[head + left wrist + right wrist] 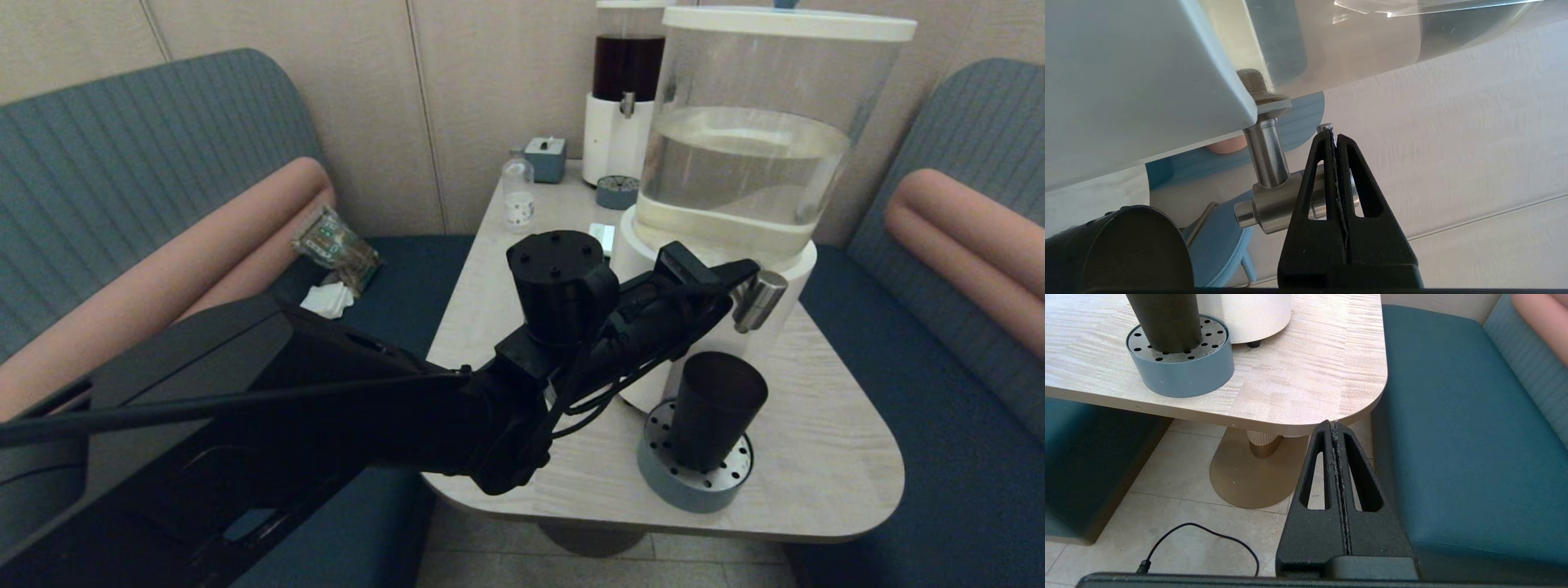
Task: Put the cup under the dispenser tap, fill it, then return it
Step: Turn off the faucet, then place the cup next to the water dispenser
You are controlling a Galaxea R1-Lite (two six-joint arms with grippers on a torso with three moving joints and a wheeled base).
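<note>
The large clear-tank dispenser [751, 155] is standing on the pale wooden table [824, 457], holding pale liquid above its white base. The left gripper [1336, 136] is reaching across to the dispenser tap [759, 300] — its fingers are pressed fully together, gripping nothing, tips lying against the metal spout. The right gripper [1334, 424] is hanging below the table edge, fingers likewise closed on nothing. The cup [717, 410] is sitting upright on the round perforated drip tray [690, 482] — directly beneath the tap.

The matte black cup [717, 408] stands upright near the table's front edge, directly beneath the brushed-metal dispenser tap [759, 300].
</note>
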